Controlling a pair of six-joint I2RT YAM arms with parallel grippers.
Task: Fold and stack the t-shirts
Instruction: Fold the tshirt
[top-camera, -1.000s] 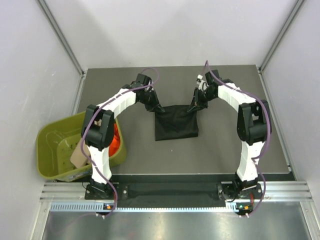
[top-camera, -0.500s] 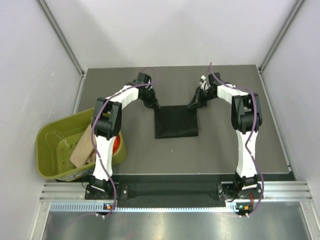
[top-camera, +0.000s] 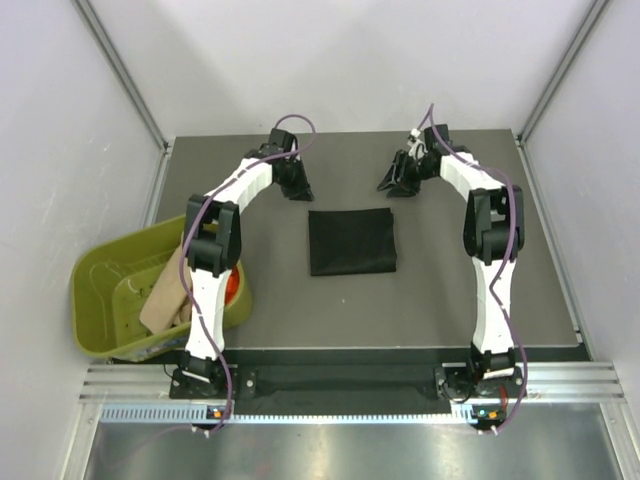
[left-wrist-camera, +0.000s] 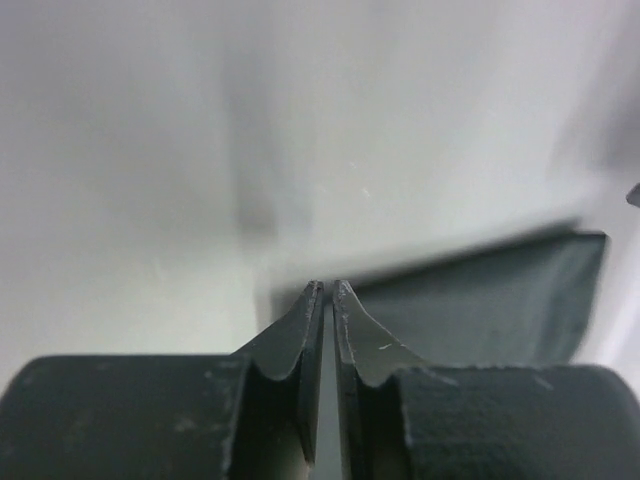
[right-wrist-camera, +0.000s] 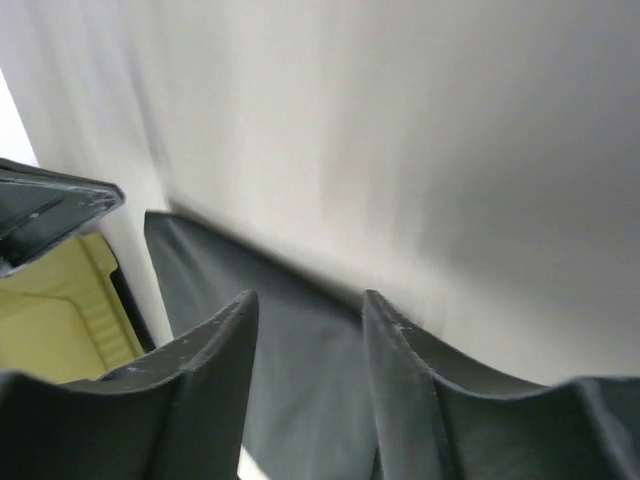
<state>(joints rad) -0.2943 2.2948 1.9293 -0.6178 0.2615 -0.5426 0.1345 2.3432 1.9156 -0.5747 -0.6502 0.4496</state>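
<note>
**Workpiece.** The black t-shirt (top-camera: 352, 241) lies flat at the centre of the table (top-camera: 450, 290), folded into a compact rectangle. No gripper touches it.

**Left gripper** (top-camera: 300, 190). It is positioned just beyond the far left corner of the black t-shirt and is clear of the cloth. In the left wrist view its fingers (left-wrist-camera: 300, 330) stand almost together, parted only by a thin slit. Nothing is held between them.

**Right gripper** (top-camera: 388, 186). It is positioned just beyond the far right corner of the black t-shirt and is also clear of the cloth. In the right wrist view its fingers (right-wrist-camera: 215, 350) are spread. The dark cloth shows through the gap, lying beyond the fingertips, not clamped.

**Storage.** An olive-green plastic tub (top-camera: 95, 265) sits at the left edge of the table, beside the left arm. It contains the beige t-shirt (top-camera: 165, 300), crumpled, and the orange-red t-shirt (top-camera: 233, 287), which is mostly hidden behind the left arm.
</note>
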